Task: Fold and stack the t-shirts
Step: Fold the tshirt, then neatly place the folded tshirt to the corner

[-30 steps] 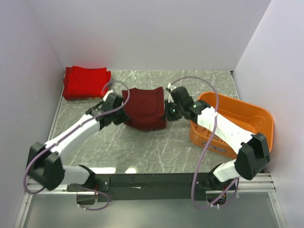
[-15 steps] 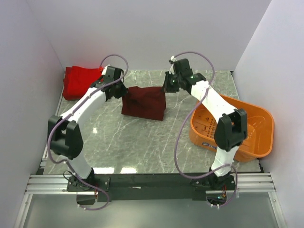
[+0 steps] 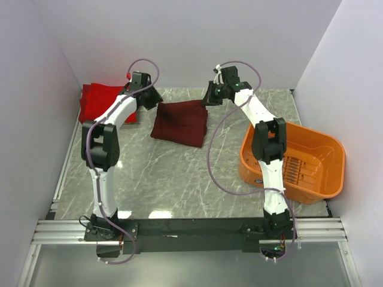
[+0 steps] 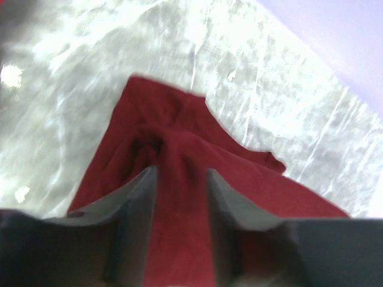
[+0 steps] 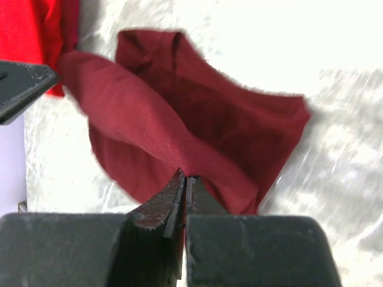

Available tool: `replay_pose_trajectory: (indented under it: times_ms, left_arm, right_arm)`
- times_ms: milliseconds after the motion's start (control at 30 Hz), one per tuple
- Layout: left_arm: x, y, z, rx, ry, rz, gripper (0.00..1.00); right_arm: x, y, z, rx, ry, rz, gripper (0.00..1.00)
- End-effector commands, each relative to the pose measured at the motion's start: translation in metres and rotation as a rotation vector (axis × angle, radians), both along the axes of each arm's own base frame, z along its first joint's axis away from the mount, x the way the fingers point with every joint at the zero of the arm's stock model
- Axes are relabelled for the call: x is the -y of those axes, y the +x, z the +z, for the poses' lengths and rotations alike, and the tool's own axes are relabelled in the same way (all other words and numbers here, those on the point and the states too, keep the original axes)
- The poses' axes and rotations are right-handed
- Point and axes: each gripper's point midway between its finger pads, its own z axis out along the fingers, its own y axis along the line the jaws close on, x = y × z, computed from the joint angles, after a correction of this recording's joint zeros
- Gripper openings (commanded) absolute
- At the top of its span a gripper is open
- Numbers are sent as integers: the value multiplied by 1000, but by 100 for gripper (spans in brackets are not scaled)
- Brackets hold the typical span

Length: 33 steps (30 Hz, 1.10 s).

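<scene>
Tee, maroon, sits on bench, back edge raised. Right tool clenched on its back right corner; left tool unclenched over left corner. Likely soft, limp, light: grip corners.

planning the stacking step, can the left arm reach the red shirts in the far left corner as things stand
Probably yes: the left hand hangs right beside the red shirts, and nothing stands between them.
</scene>
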Motion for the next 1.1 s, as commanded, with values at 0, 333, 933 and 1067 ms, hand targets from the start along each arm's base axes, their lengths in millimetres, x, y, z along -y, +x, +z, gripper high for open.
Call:
replay_pose_trajectory:
  times_ms: [0,333,933,1067]
  left_arm:
    - [16,28,19,110,-51,-104,59]
    - [15,26,26,170,29,-215,99]
    - [0,-19,-88,-99,171,-336,94]
    - [-1,-24,-104,-135,167,-339,90]
  right_arm:
    - [0,27,21,56,63,-9,1]
    - [24,37,40,137,94,-49,84]
    - [19,-21,21,81,60,-16,89]
    - [31,-28,25,111,23,-59,91]
